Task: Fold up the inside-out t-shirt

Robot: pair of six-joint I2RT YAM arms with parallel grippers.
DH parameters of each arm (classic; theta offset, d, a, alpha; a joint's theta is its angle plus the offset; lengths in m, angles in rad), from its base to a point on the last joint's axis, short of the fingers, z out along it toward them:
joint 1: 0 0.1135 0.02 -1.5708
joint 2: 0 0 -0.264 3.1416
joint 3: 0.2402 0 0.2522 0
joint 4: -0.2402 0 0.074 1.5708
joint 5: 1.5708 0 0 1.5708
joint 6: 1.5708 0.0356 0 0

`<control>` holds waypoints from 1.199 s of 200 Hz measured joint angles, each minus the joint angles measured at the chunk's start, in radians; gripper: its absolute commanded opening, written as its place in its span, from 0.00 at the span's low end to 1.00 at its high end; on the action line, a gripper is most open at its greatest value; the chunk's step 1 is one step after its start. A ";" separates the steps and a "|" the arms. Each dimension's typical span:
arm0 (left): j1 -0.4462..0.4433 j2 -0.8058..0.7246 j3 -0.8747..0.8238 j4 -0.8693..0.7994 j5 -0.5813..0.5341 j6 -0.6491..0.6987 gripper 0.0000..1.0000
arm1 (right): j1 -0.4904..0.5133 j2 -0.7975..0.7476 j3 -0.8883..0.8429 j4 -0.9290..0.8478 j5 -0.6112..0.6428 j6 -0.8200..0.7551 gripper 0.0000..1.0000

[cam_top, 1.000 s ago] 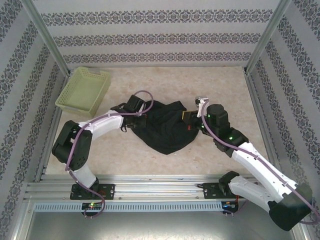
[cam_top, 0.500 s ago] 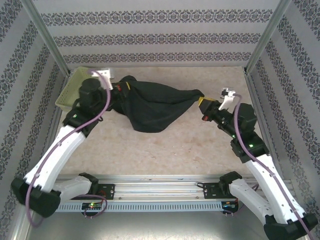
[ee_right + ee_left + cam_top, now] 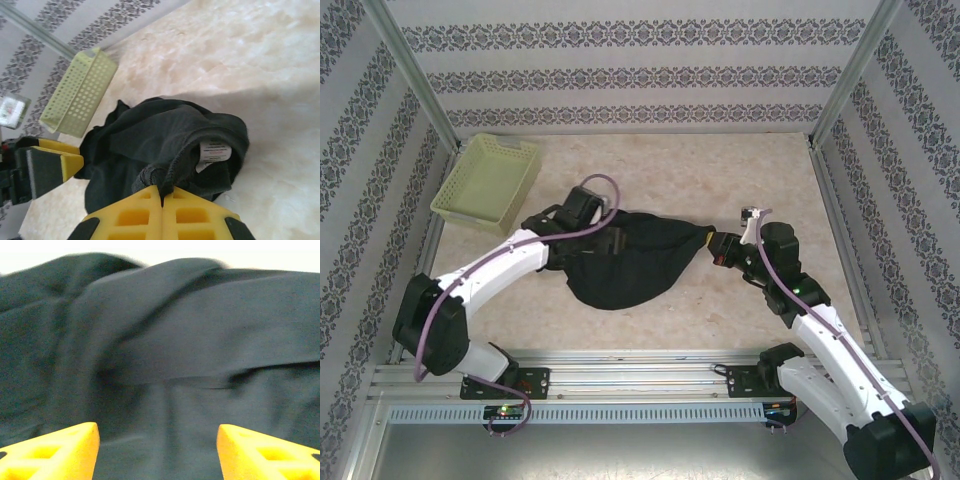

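While pinched at its right end, inside-out t-shirt (image 3: 625, 265): black, crumpled in a heap mid-table, bulging toward the near edge.
Right gripper (image 3: 161, 192): jaws closed tight on a rolled edge of the fabric, at the heap's right tip.
White tag (image 3: 215, 152): just beside that pinched edge, inside a dark fold.
Left gripper (image 3: 157, 440): jaws spread apart at the heap's left end — black folds close in front of them.
Basket (image 3: 485, 180): pale yellow-green lattice, far left, well apart from the cloth.
Table (image 3: 720, 170): pale marbled top under it all.
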 measured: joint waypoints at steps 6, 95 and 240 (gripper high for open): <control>-0.040 -0.001 0.020 0.000 -0.012 0.008 0.69 | 0.011 0.000 0.000 0.004 -0.003 -0.002 0.00; -0.138 0.301 0.147 0.003 -0.045 -0.013 0.46 | 0.113 -0.094 0.000 0.030 -0.029 -0.063 0.00; -0.002 0.473 0.248 0.128 -0.019 -0.114 0.63 | 0.152 -0.174 -0.110 -0.001 -0.014 -0.073 0.00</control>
